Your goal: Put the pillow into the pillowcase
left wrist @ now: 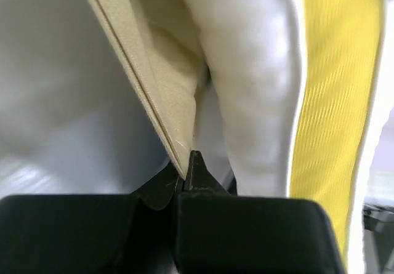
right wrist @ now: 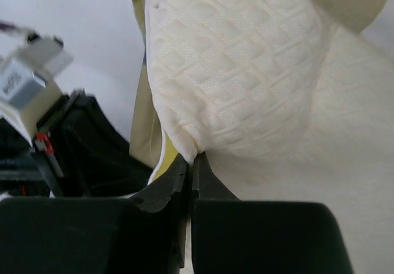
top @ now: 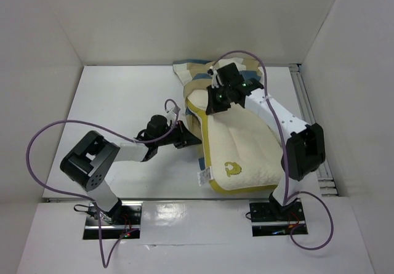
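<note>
Seen from overhead, the pillow point(top: 243, 145) lies across the centre-right of the white table point(top: 123, 95). Its long axis runs from upper centre down to lower right, with the yellow logo and white tag at the lower end. Its upper end meets the checked pillowcase point(top: 188, 71), bunched at top centre by the back wall. The right arm covers that end, so how far the pillow sits inside cannot be told.

The left gripper point(top: 194, 136) meets the pillow's left edge, and the right gripper point(top: 213, 108) sits at its upper left corner. From above, neither grip can be read, but the wrist cameras show both. The left gripper point(left wrist: 186, 170) has its jaws pressed together on a thin tan hem of the pillowcase point(left wrist: 154, 71), with the pillow's yellow piping just beside it. The right gripper point(right wrist: 194, 162) pinches a fold of the quilted pillow point(right wrist: 246, 71). A purple cable point(top: 43, 135) loops at left.
</note>
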`<action>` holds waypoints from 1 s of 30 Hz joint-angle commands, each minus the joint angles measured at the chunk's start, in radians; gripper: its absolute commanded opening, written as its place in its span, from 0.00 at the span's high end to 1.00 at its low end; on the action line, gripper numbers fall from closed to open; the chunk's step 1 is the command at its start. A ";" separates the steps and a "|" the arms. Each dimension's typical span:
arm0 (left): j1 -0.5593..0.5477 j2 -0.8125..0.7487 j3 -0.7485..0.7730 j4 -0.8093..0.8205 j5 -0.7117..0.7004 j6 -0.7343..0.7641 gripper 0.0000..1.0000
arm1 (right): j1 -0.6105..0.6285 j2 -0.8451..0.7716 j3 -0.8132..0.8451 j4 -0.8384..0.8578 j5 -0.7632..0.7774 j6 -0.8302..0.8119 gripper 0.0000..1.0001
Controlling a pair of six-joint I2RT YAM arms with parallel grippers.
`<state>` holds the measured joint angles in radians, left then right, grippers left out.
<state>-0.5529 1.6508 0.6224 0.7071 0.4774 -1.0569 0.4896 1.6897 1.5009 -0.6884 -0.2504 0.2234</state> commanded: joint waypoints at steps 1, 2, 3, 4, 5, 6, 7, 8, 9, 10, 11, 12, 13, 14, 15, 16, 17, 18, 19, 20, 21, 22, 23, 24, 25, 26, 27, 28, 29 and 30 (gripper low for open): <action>0.007 -0.083 0.042 0.092 0.134 -0.054 1.00 | -0.023 0.027 0.262 0.017 0.163 -0.015 1.00; 0.016 -0.103 0.084 0.092 0.153 -0.077 1.00 | -0.023 0.057 0.398 -0.005 0.180 -0.034 1.00; 0.016 -0.126 0.105 0.092 0.167 -0.077 1.00 | -0.005 0.077 0.463 -0.028 0.192 -0.045 1.00; 0.016 -0.150 0.123 0.092 0.181 -0.077 1.00 | 0.012 0.099 0.517 -0.075 0.204 -0.045 1.00; 0.016 -0.205 0.138 0.050 0.181 -0.077 1.00 | 0.027 0.146 0.569 -0.092 0.214 -0.059 1.00; 0.007 -0.233 0.138 0.028 0.181 -0.049 1.00 | 0.061 0.168 0.559 -0.092 0.214 -0.059 1.00; 0.007 -0.259 0.129 0.008 0.181 -0.038 1.00 | 0.078 0.185 0.520 -0.077 0.214 -0.059 1.00; 0.007 -0.307 0.073 0.008 0.170 -0.026 1.00 | 0.089 0.218 0.390 -0.045 0.157 -0.047 1.00; -0.002 -0.327 0.033 0.008 0.170 -0.026 1.00 | 0.098 0.241 0.328 -0.007 0.137 -0.038 1.00; -0.002 -0.345 -0.011 0.008 0.170 -0.017 1.00 | 0.098 0.267 0.279 0.047 0.137 -0.024 1.00; -0.002 -0.361 -0.106 0.008 0.170 -0.017 1.00 | 0.098 0.296 0.241 0.068 0.126 -0.010 1.00; -0.002 -0.385 -0.151 0.043 0.181 -0.028 1.00 | 0.098 0.344 0.192 0.085 0.113 0.014 1.00; -0.002 -0.399 -0.191 0.052 0.190 -0.038 1.00 | 0.098 0.361 0.174 0.128 0.097 0.025 1.00; -0.002 -0.410 -0.252 0.063 0.190 -0.047 1.00 | 0.089 0.375 0.164 0.147 0.082 0.025 1.00; -0.002 -0.424 -0.272 0.063 0.190 -0.048 1.00 | 0.089 0.399 0.174 0.156 0.082 0.040 1.00; -0.002 -0.456 -0.282 0.039 0.190 -0.037 1.00 | 0.089 0.413 0.198 0.145 0.082 0.040 1.00; 0.007 -0.470 -0.282 0.014 0.190 -0.026 1.00 | 0.089 0.424 0.231 0.132 0.082 0.050 1.00; 0.007 -0.480 -0.268 -0.009 0.190 -0.017 1.00 | 0.089 0.435 0.304 0.119 0.100 0.050 1.00; 0.017 -0.480 -0.251 -0.027 0.190 0.006 1.00 | 0.089 0.435 0.349 0.107 0.112 0.050 1.00; 0.018 -0.491 -0.227 -0.064 0.200 0.015 1.00 | 0.089 0.435 0.399 0.075 0.129 0.060 1.00; 0.028 -0.491 -0.169 -0.081 0.216 0.024 1.00 | 0.089 0.435 0.453 0.057 0.147 0.060 1.00; 0.040 -0.491 -0.136 -0.090 0.225 0.025 1.00 | 0.077 0.426 0.564 0.040 0.177 0.071 1.00; 0.041 -0.482 -0.104 -0.090 0.251 0.025 1.00 | 0.064 0.413 0.620 0.009 0.195 0.071 1.00; 0.054 -0.482 -0.072 -0.090 0.266 0.025 1.00 | 0.064 0.404 0.671 -0.003 0.216 0.071 1.00; 0.054 -0.482 0.018 -0.116 0.276 0.025 1.00 | 0.064 0.371 0.761 -0.003 0.256 0.082 1.00; 0.044 -0.482 0.036 -0.127 0.276 0.025 1.00 | 0.064 0.370 0.762 -0.003 0.257 0.082 1.00; 0.028 -0.505 0.036 -0.127 0.276 0.034 1.00 | 0.064 0.345 0.762 0.012 0.257 0.091 1.00; 0.012 -0.517 0.036 -0.142 0.276 0.043 1.00 | 0.064 0.334 0.730 0.044 0.257 0.091 1.00; -0.007 -0.529 0.024 -0.161 0.250 0.043 1.00 | 0.078 0.323 0.690 0.068 0.257 0.091 1.00; -0.040 -0.554 -0.036 -0.170 0.238 0.054 1.00 | 0.089 0.323 0.589 0.087 0.267 0.091 1.00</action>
<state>-0.5018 1.1782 0.6308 0.5220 0.5644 -1.0344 0.5720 2.0537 2.1693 -0.7605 -0.1036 0.3050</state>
